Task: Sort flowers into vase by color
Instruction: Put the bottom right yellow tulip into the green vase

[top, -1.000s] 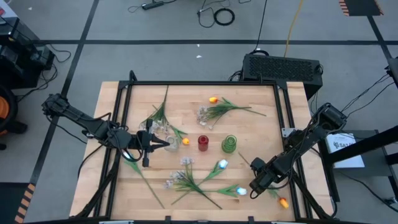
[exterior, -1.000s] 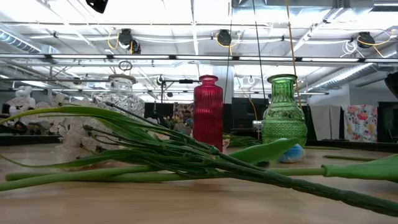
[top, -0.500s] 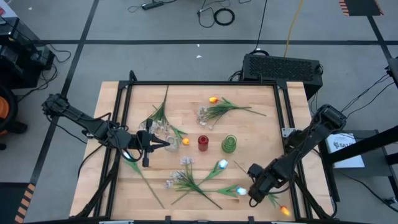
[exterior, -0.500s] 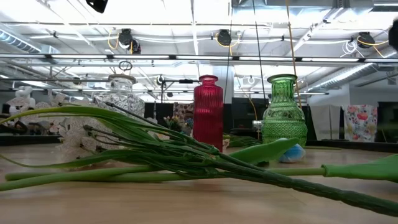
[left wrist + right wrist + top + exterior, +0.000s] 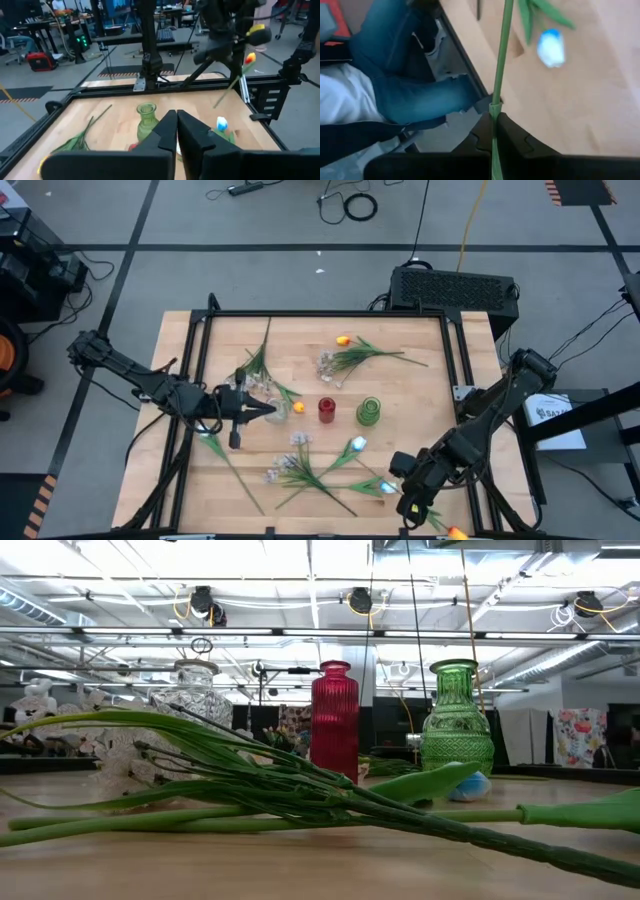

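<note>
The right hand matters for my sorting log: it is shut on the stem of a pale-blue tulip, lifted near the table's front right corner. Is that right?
Not quite. The right hand is shut on a stem, but the flower is an orange-yellow tulip, as the left wrist view shows. The pale-blue tulip lies on the table.

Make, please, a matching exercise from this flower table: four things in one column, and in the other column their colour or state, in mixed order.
Things:
1. middle vase
2. vase right of it
3. right tool
4. left tool

Colour or state:
A. green glass
B. shut on a green flower stem
C. red glass
D. shut, holding nothing, by the clear vase

Pairs: 1-C, 2-A, 3-B, 4-D
</note>
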